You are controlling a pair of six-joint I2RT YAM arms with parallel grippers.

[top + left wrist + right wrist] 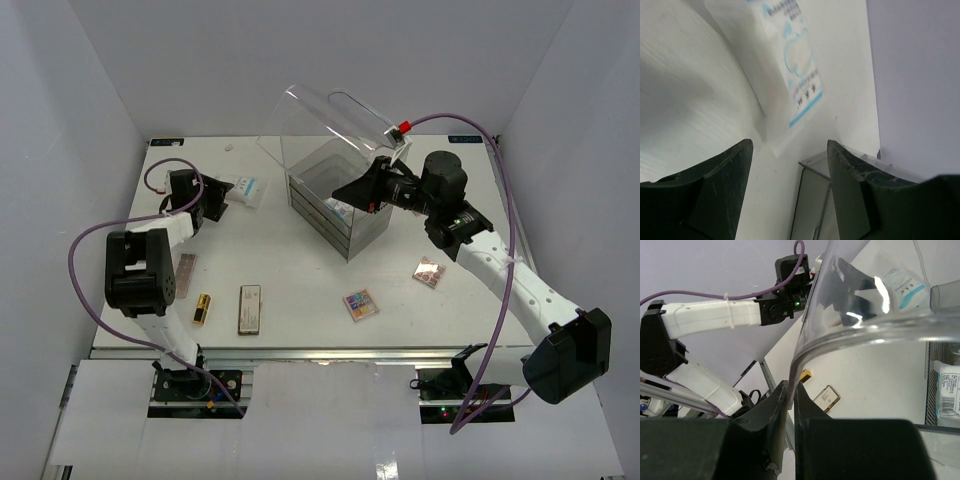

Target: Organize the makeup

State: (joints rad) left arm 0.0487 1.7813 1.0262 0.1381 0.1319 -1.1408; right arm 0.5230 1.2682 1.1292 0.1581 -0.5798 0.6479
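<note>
White-and-blue sachets [243, 190] lie at the back left; in the left wrist view they [790, 65] sit just beyond my open, empty left gripper [790, 150] [213, 200]. My right gripper [372, 183] [791, 387] is shut on the edge of the clear lid [330, 120] [850, 325] of the drawer box [335, 205] and holds it raised. Another sachet [947, 392] lies inside the box. Near the front lie a gold lipstick tube [203, 309], a long beige-brown palette [250, 308], a multicolour square palette [360, 304], a pinkish square palette [429, 272] and a pink flat compact [186, 273].
The clear box stands at the table's back centre, its raised lid reaching up and back to the left. White walls close in the table at the left, right and back. Purple cables loop beside both arms.
</note>
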